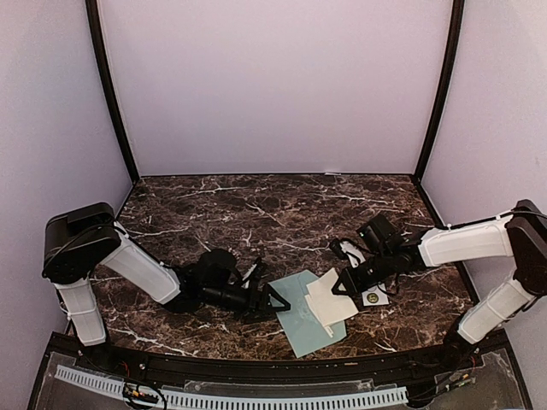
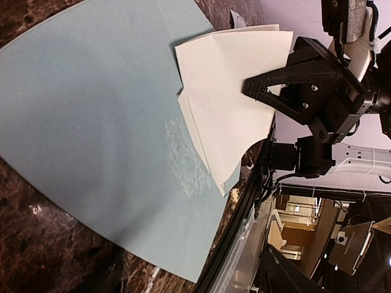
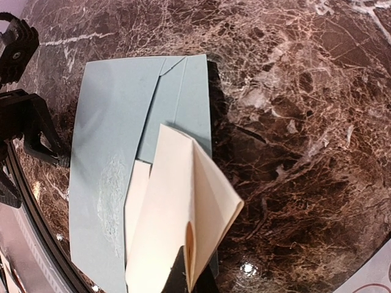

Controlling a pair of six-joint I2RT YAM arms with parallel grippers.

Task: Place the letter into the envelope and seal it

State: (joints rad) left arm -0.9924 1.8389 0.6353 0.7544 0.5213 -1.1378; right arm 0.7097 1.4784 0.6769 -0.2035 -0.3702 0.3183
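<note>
A: Where's the letter?
B: Folded, lying over rt part of the envelope, one fold lifted, not inside. Envelope's flat on marble table, near front edge.
A: Grippers?
B: Right gripper pinching letter's edge. Left gripper fingers spread, holding nothing, tips at envelope's left edge.

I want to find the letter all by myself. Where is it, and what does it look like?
Look at the dark marble table, near the middle of its front edge. A pale blue-green envelope lies flat there, and the letter rests over its right side, pinched by the right gripper. It is the folded off-white paper, not the blue one.
</note>
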